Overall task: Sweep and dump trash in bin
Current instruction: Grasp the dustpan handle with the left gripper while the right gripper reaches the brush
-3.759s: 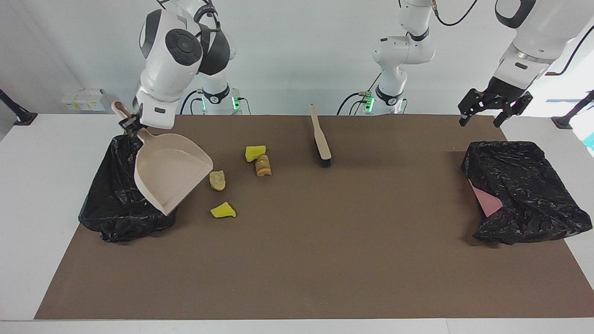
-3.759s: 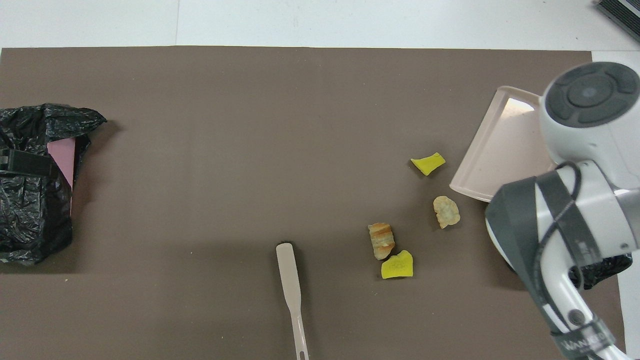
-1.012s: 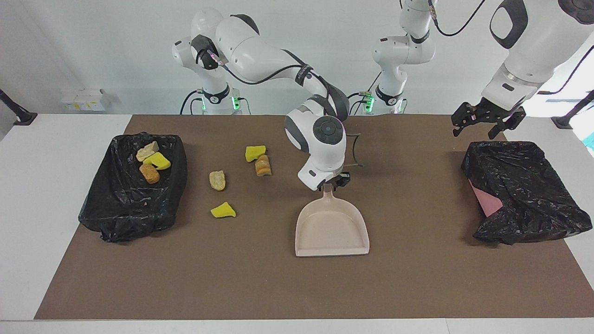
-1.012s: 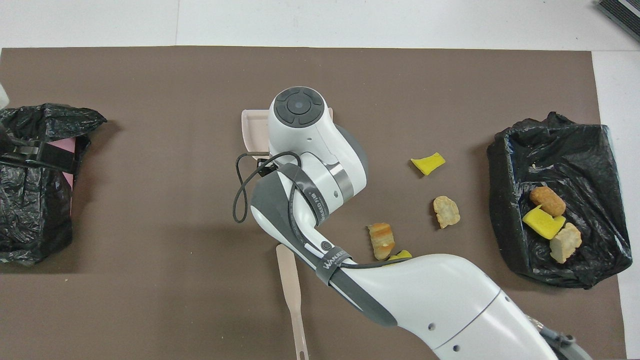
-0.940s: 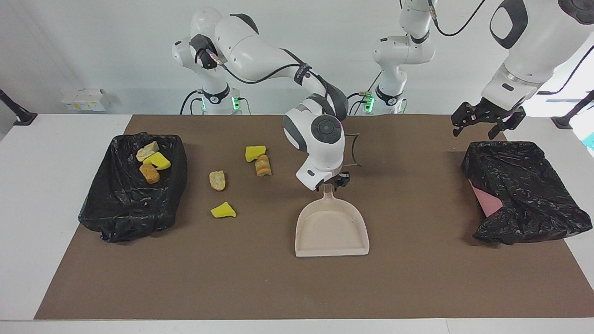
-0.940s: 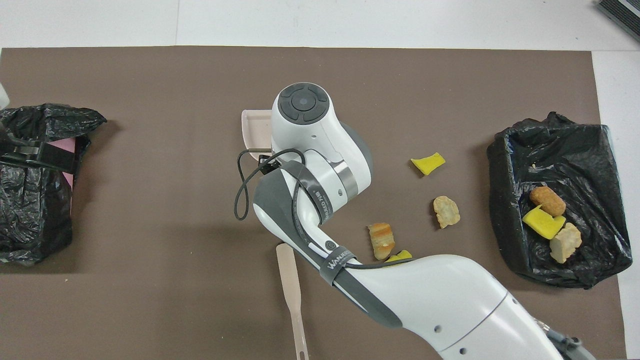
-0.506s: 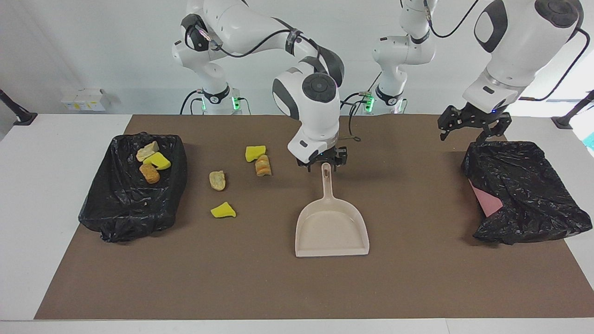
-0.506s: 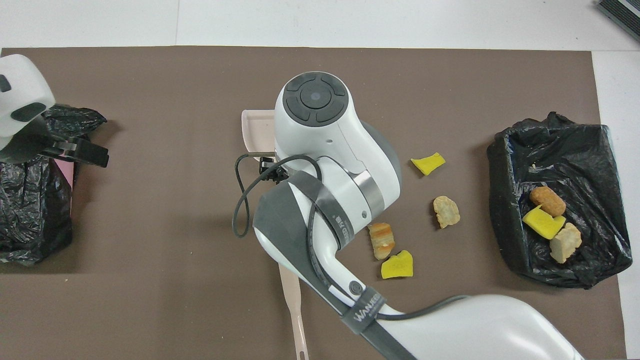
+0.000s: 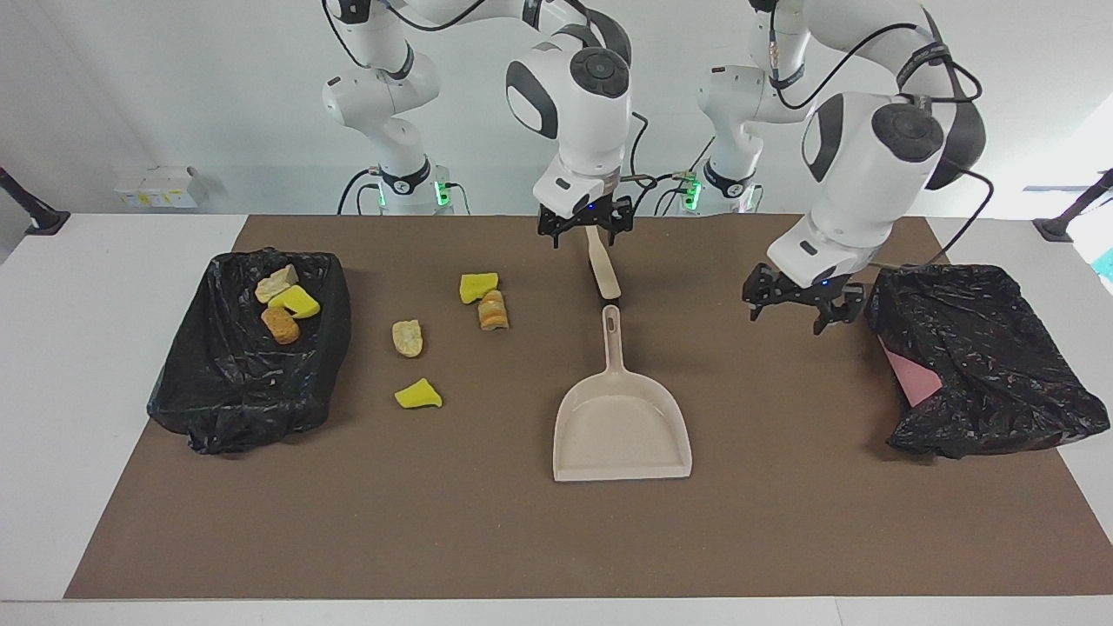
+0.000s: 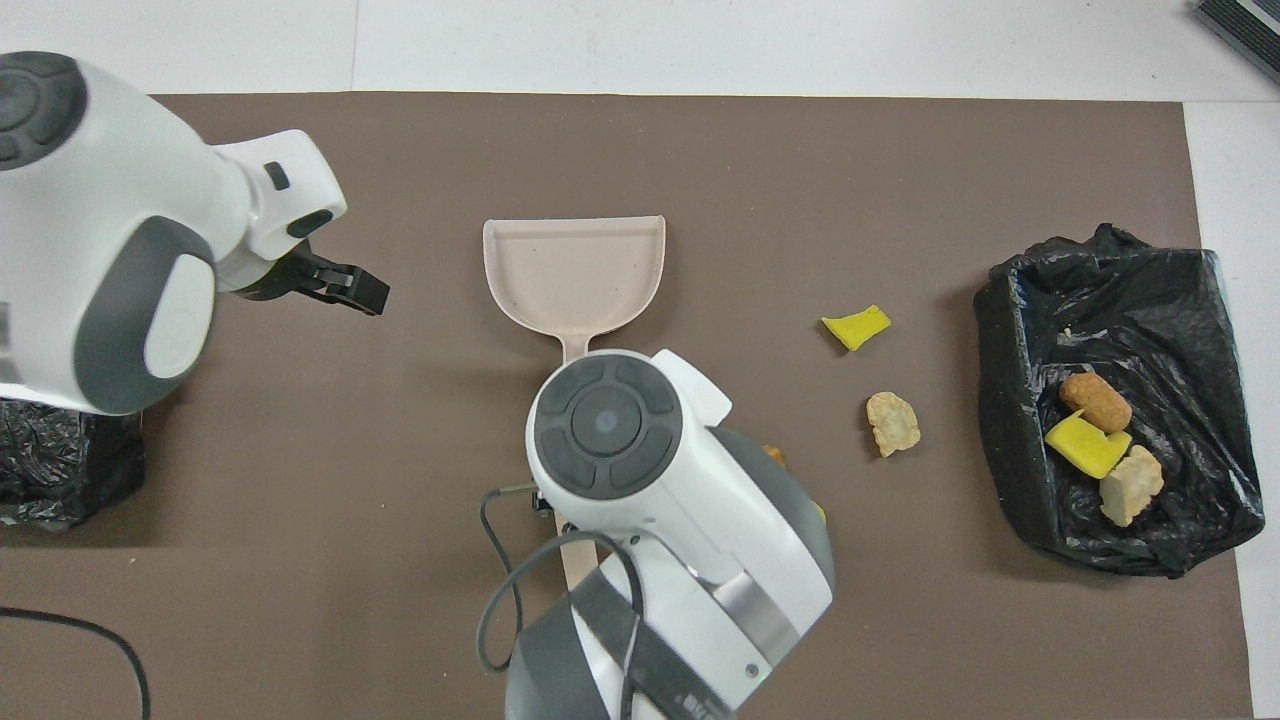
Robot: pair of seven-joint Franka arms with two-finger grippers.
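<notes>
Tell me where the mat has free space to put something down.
Free: the mat between the dustpan and the bin bag at the left arm's end. Crowded: between the dustpan and the bag with trash, where four scraps lie.

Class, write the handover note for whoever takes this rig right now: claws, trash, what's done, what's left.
Right claw: open, over the brush handle.
Left claw: open, empty, over the mat beside the unused bin.
Dustpan: empty, flat on the mat mid-table.
Done: three scraps in the bin at the right arm's end.
Left: four scraps on the mat to sweep and dump.
</notes>
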